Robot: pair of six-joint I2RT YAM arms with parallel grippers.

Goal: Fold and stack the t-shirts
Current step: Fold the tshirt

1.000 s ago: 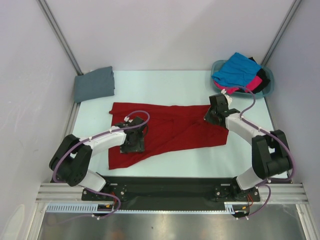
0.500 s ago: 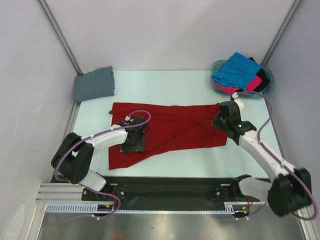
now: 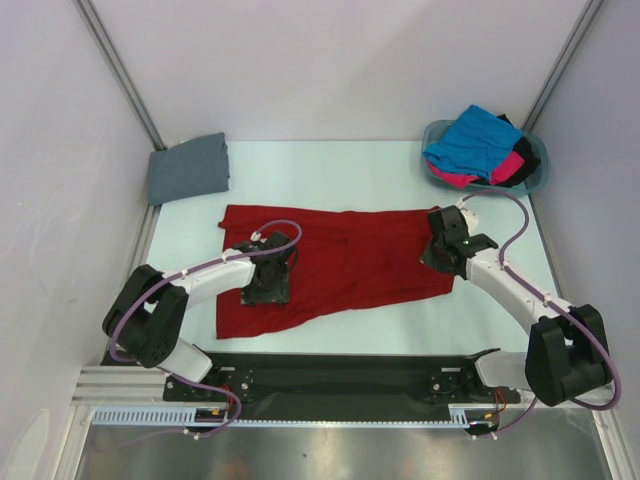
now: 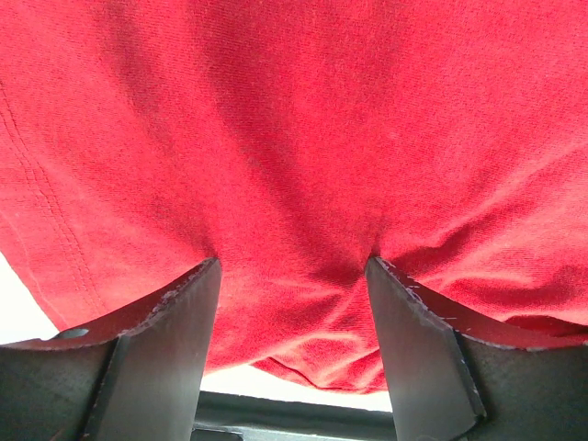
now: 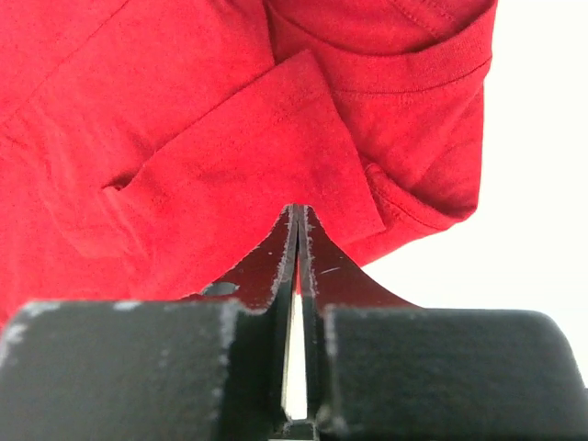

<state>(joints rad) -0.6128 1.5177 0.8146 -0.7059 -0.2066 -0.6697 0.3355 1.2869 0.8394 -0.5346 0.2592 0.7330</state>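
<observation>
that red tee (image 3: 340, 265) looks light and floppy, best pinched at a hem or sleeve edge; left fingers (image 4: 156, 340) splayed on it, right fingers (image 5: 266, 276) clenched, seemingly empty.

You have bare tabletop (image 3: 330, 175) along the far side, between the grey shirt (image 3: 188, 168) in the left corner and the basket (image 3: 541, 168) at the right. The red shirt (image 3: 350, 265) spreads across the middle, leaving you a bare strip along its near edge.
</observation>
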